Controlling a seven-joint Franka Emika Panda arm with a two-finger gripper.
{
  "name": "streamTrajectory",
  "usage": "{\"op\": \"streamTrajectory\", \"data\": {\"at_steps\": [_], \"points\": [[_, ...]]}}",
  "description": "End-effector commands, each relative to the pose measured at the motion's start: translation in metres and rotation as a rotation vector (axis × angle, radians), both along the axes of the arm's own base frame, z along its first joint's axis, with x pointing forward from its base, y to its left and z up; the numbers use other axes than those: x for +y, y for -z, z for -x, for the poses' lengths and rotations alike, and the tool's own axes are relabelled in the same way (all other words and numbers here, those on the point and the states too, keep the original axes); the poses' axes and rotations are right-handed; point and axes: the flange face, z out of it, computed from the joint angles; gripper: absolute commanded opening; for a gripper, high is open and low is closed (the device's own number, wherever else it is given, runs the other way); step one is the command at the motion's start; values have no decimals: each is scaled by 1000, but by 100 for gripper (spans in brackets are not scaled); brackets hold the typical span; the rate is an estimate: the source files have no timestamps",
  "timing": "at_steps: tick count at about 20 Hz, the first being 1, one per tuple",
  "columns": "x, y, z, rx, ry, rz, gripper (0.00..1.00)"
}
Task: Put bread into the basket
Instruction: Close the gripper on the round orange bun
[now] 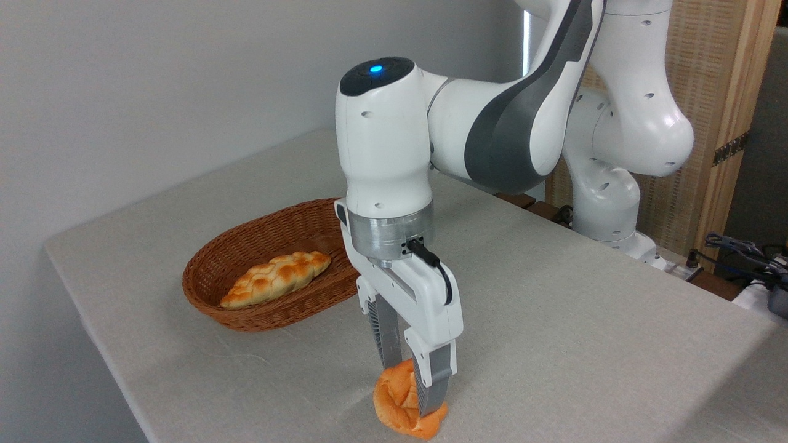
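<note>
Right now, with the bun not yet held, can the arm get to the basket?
Probably yes. The pincer is open around the bun, and bare table lies between it and the basket. Only the braided loaf lies inside, with room beside it.

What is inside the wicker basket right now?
The basket holds one long braided loaf, lying along its floor. The round bun is outside it, on the table, between the gripper fingers. The gripper body hides the basket's right end.

From my station, the near finger (431, 384) covers the bread's (397, 400) middle, and the arm (554, 92) runs off frame top.
</note>
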Motion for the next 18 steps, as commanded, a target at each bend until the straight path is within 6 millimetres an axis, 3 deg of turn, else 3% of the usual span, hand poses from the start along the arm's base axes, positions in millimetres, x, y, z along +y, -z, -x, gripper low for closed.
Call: {"op": "streamTrajectory", "data": {"at_steps": [1, 3, 6, 8, 18], "points": [[1, 5, 0, -4, 22, -19, 100], [0, 6, 0, -1, 22, -20, 92], [1, 5, -1, -5, 20, -18, 66], [0, 5, -1, -5, 17, -15, 55], [0, 0, -3, -19, -3, 1, 54]]}}
